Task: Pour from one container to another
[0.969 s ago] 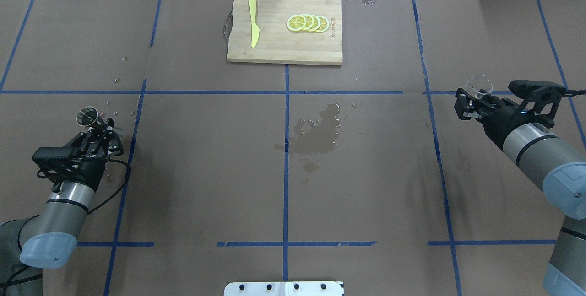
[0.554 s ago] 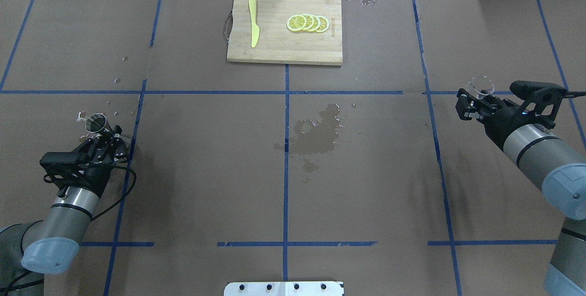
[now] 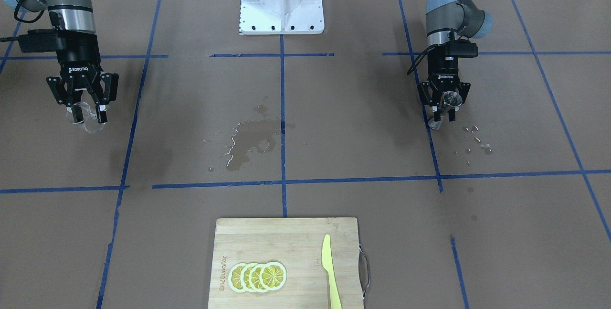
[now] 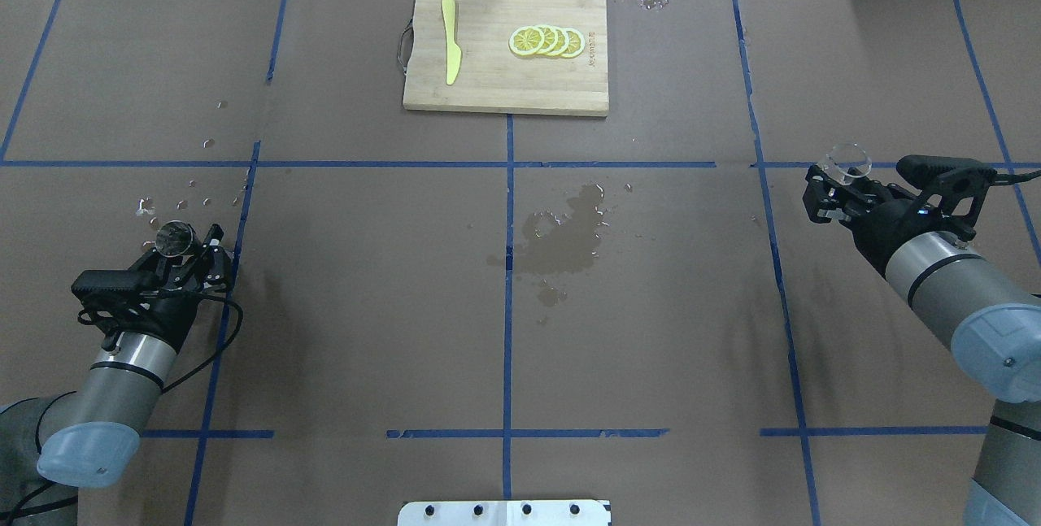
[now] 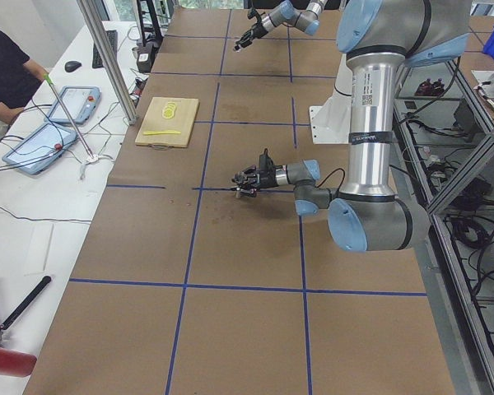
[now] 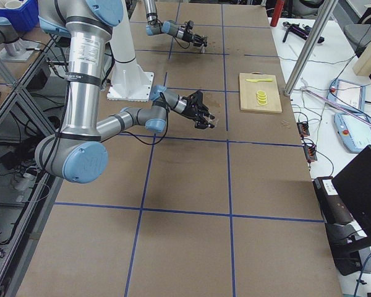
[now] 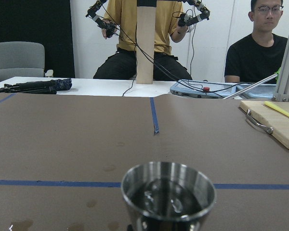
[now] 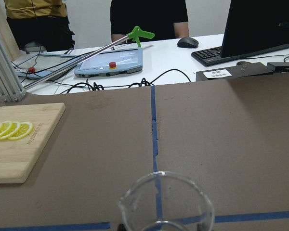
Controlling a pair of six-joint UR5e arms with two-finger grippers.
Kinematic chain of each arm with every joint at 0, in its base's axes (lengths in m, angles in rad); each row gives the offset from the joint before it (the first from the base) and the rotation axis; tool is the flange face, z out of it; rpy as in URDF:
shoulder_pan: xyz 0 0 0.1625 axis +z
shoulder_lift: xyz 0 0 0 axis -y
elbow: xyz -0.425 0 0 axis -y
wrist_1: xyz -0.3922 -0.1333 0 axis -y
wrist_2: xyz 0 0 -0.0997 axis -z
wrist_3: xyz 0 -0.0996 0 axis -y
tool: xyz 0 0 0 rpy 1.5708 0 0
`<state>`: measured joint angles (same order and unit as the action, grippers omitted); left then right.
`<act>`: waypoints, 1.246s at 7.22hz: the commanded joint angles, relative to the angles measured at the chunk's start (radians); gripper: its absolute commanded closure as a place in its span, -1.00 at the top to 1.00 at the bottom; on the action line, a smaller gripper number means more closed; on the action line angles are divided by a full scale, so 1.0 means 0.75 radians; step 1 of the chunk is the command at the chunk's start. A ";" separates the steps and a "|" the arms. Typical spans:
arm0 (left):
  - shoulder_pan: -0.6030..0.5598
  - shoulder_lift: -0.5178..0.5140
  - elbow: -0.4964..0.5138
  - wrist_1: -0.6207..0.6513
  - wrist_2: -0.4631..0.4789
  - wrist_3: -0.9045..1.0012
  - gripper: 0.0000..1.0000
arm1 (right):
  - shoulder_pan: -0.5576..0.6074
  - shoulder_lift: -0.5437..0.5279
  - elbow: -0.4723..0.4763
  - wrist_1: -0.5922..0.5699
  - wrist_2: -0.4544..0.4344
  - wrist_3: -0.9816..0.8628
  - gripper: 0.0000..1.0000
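L gripper [image 3: 444,108] opening around small shiny steel cup [image 7: 183,224] w/ liquid [image 7: 166,199] inside. R gripper [image 3: 87,112] holds clear glass beaker [image 8: 166,202]. I see dark wet patch [image 4: 561,237] btwn them.

Steel cup [image 4: 173,238] left, glass beaker [image 4: 847,160] right

- Metal cup [image 4: 172,238]: small, shiny steel, round rim. Sitting about upright, mouth facing up. Dark liquid lying inside, small bright spots showing on it. Fingers of left gripper [image 3: 443,108] opening at its wall. Staying well apart from wet patch [image 4: 565,233], at robot's left of it.
- Glass beaker [image 4: 848,160]: clear, thin wall, small spout on rim. Brown table showing through it. Right gripper [image 3: 87,114] clamping it. Staying well apart from wet patch, at robot's right of it.
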<state>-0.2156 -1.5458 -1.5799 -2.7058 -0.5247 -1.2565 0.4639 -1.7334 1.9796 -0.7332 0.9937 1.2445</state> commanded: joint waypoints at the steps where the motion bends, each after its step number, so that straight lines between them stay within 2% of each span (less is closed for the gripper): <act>1: -0.001 0.001 -0.004 0.002 -0.002 0.006 0.78 | -0.031 0.000 -0.003 0.000 -0.034 0.001 -1.00; 2: -0.005 0.004 -0.043 -0.004 -0.059 0.067 1.00 | -0.054 0.000 -0.015 0.000 -0.075 0.001 -1.00; 4: -0.007 0.134 -0.179 -0.006 -0.191 0.100 1.00 | -0.079 0.000 -0.017 -0.002 -0.110 0.001 -1.00; 6: -0.007 0.181 -0.219 -0.006 -0.235 0.139 1.00 | -0.097 0.000 -0.026 -0.002 -0.134 0.003 -1.00; 8: -0.009 0.212 -0.302 0.002 -0.426 0.143 1.00 | -0.123 0.000 -0.064 0.000 -0.198 0.012 -1.00; 9: -0.011 0.285 -0.378 0.004 -0.508 0.145 1.00 | -0.152 0.000 -0.085 0.002 -0.230 0.044 -1.00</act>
<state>-0.2225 -1.3807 -1.8040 -2.7061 -0.8254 -1.1494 0.3719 -1.7334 1.9358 -0.7331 0.8524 1.2569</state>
